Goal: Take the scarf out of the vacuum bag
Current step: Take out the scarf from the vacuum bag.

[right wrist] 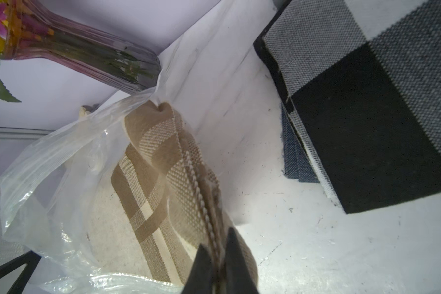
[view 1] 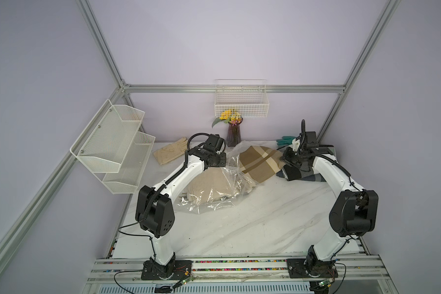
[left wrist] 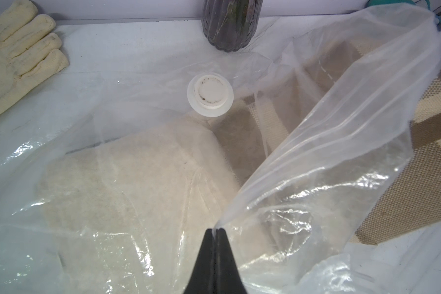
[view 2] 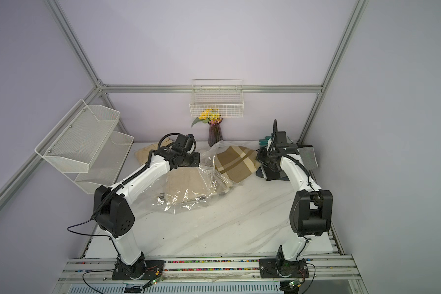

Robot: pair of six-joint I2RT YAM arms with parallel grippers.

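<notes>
Cannot make out any text, label, brand, number or sign in any view. Only a faint pale marking on the black wrist housing of the left arm (view 1: 202, 150) (too small and blurred to read). Plain, with dark specks only, on the white valve cap (left wrist: 210, 94).

The vacuum bag (view 1: 215, 193) was seen to be clear, its valve cap (left wrist: 210, 94) white. The scarf (view 1: 260, 163) was patterned in tan and cream plaid. A plain beige cloth (left wrist: 127, 183) was seen inside the bag. The vase (view 1: 233, 136) was tinted dark purple, its flowers (view 1: 228, 115) yellow. Near the vase, a cream glove (view 1: 169, 153) and a teal glove (view 1: 285, 140) were noted. A checked cloth (right wrist: 367, 101) was coloured black, grey and white. The surface (view 1: 252, 229) was veined grey on white.
</notes>
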